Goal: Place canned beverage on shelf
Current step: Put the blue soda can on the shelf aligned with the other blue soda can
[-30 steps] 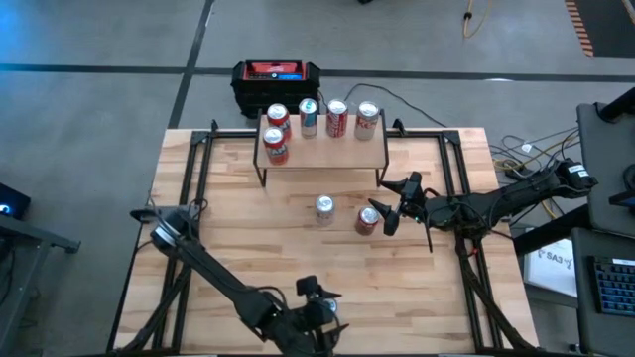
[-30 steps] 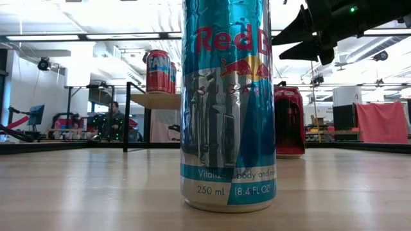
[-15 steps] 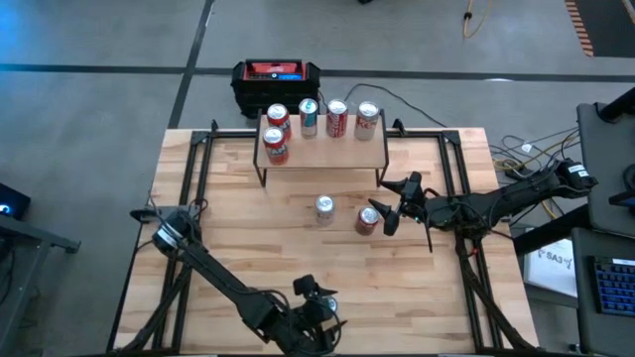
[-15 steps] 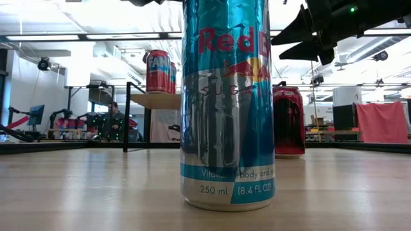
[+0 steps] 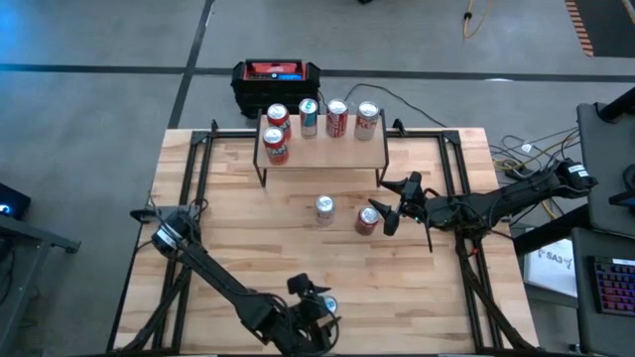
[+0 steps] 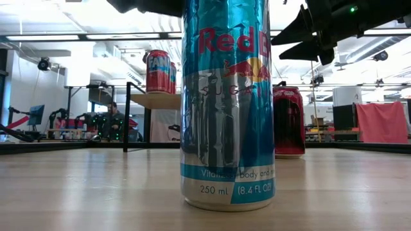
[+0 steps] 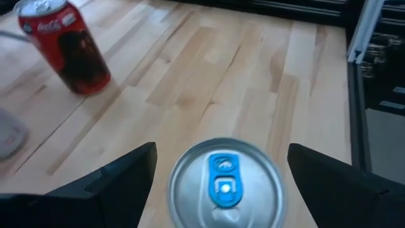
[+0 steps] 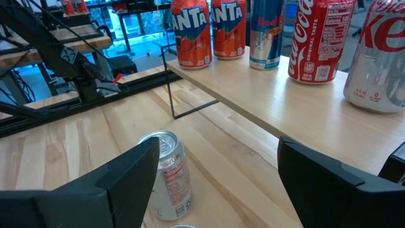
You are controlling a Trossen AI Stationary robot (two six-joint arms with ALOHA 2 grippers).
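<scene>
So the left gripper (image 5: 316, 300) is down at the near edge of the table (image 5: 228, 228), hanging right above a blue and silver Red Bull can (image 6: 227, 102) that stands upright on the wood – its fingers (image 7: 120, 177) are spread wide on either side of the can's top and I don't see them touching it. From low down that can fills the middle of the view, label facing out. The right gripper (image 5: 389, 210) is out over the right-middle of the table, just beside a red Coke can (image 5: 367, 219) standing upright there; in its own wrist view the fingers (image 8: 120, 183) are apart with nothing between them. A silver can (image 5: 324, 207) stands just left of the red one, in front of the shelf (image 5: 322, 149). The shelf itself sits at the far side of the table, light wooden board on thin black legs, and it already carries five cans – two orange Fanta cans (image 8: 193, 31) at the left end, one in front of the other, then a slim Red Bull (image 8: 266, 31), a red Coca-Cola (image 8: 316, 38) and a silver Coke can (image 8: 380, 63) at the right end, all upright. Behind the table on the floor sits a black-and-red box (image 5: 276, 79). In the low view there's a person (image 6: 115, 119) way off in the room behind.
</scene>
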